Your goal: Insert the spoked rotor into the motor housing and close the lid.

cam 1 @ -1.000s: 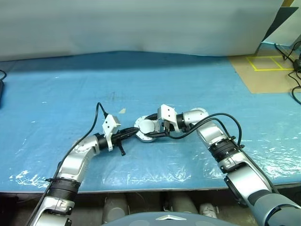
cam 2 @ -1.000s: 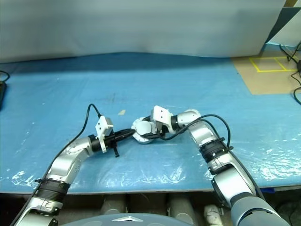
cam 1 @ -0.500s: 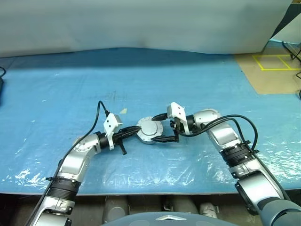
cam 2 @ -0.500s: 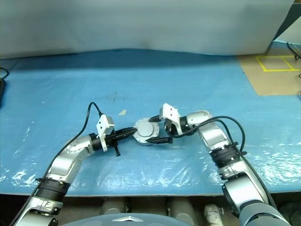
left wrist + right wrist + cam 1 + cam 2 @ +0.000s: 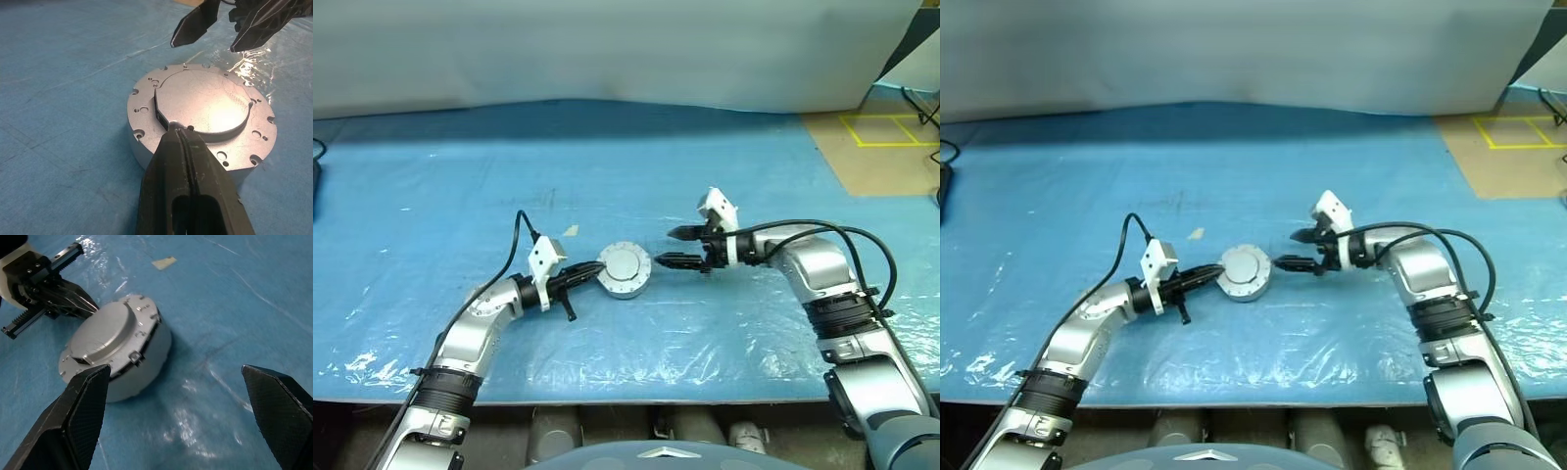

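Motor housing sits closed on the blue plastic sheet covering the table, roughly centre, between the two arms. It's a squat round silver metal puck, matte machined finish, with small screw holes dotted around the flange. The lid is down flat on top: plain silver disc, slightly raised above the flange, faint scuffing and a bright glare patch on its face; one small dark notch shows at its edge on the left gripper's side. Rotor not visible with the lid shut. Left gripper: black fingers pressed together, tips right at the lid's rim by that notch, touching or as good as; can't tell if anything is pinched. Right gripper: fingers spread wide, empty, hovering just beside the housing on the opposite side, clear of it; finger pads are black with fine cross-hatch texture. Sheet is thin glossy film, creased and wrinkled, glaring near the table's front edge. Small tan scrap of tape lies on the sheet just beyond the housing.
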